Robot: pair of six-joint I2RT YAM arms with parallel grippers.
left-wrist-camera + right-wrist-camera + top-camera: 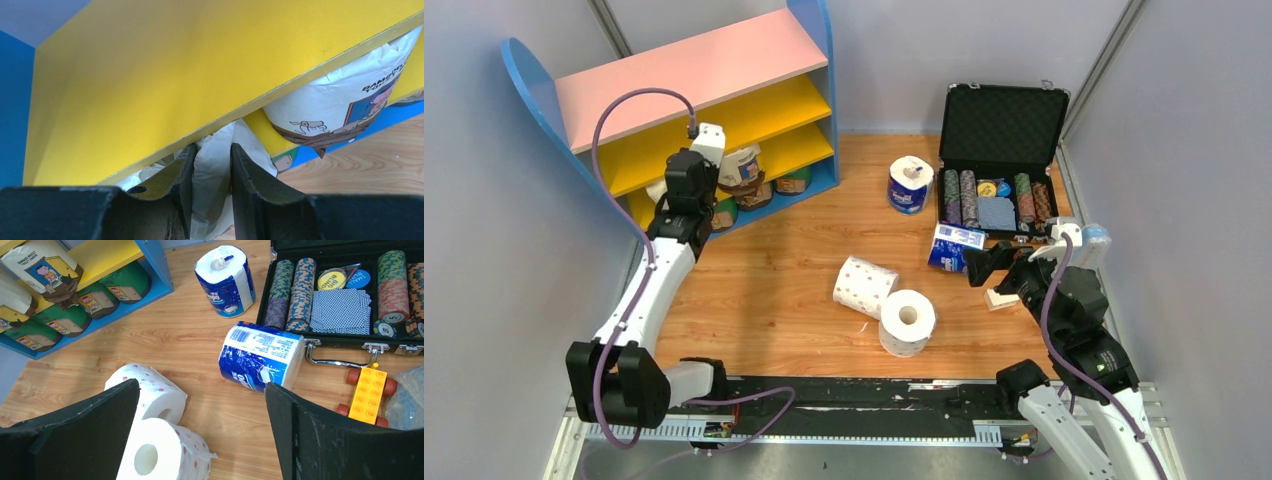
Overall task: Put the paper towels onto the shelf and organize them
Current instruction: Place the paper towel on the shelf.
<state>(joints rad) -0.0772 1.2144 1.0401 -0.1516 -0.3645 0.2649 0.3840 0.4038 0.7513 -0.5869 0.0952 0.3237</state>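
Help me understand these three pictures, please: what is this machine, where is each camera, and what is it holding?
Two robot arms stand at a table's near edge. The overhead picture shows both; the other two come from cameras on their wrists. The left pincer is shut on a cream-wrapped paper roll at the shelf, under a yellow board. The right pincer is open and empty above the wooden table. There lie two bare white rolls, two blue-wrapped rolls and an open poker chip case.
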